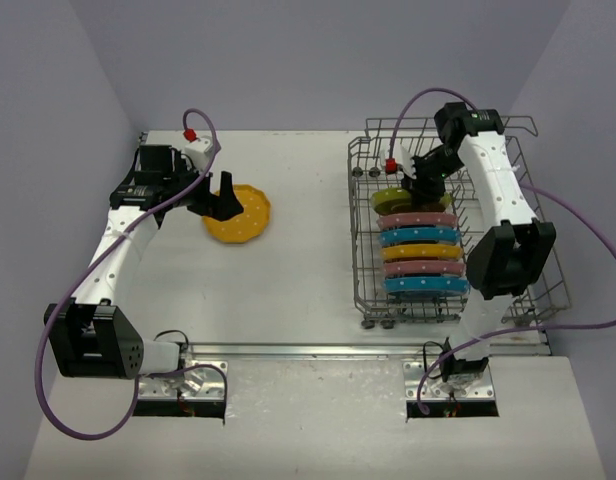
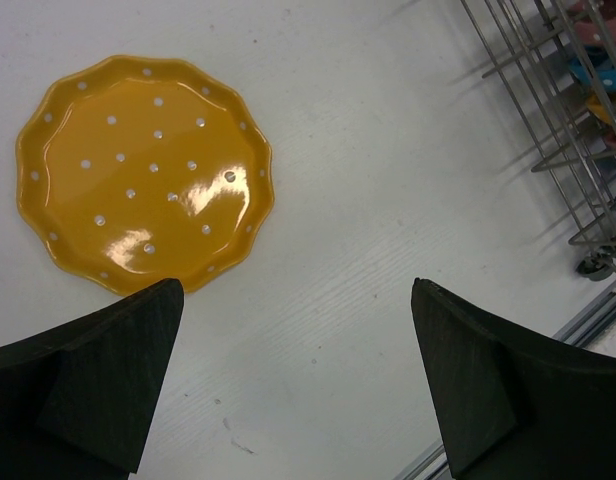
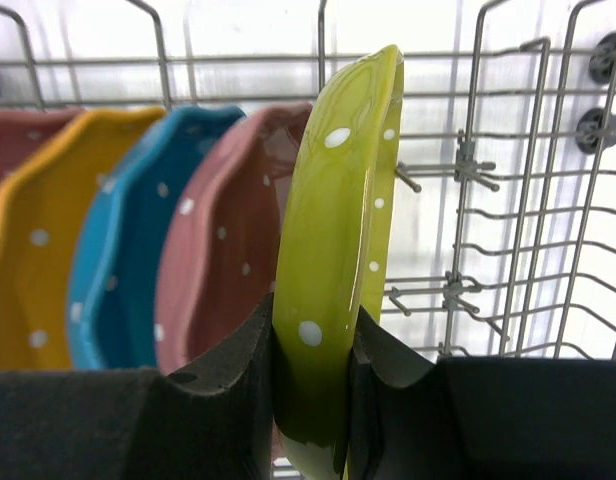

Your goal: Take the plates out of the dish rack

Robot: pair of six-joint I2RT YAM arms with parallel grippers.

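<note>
The grey wire dish rack (image 1: 373, 290) stands on the right of the table with several dotted plates on edge in it: pink (image 1: 416, 219), blue (image 1: 419, 236), orange-yellow, pink and blue. My right gripper (image 1: 420, 187) is shut on the rim of the lime green plate (image 3: 340, 230) at the rack's far end, next to a pink plate (image 3: 223, 250). An orange-yellow plate (image 1: 239, 213) lies flat on the table at the left. My left gripper (image 1: 224, 200) is open and empty well above its edge; the plate (image 2: 143, 170) shows beyond the left fingertip (image 2: 138, 340).
The rack's wire side (image 2: 558, 120) shows at the right of the left wrist view, with a caster (image 2: 596, 266) at its foot. A metal rail (image 1: 318, 350) runs along the table's near edge. Purple cables (image 1: 203, 130) loop off both arms.
</note>
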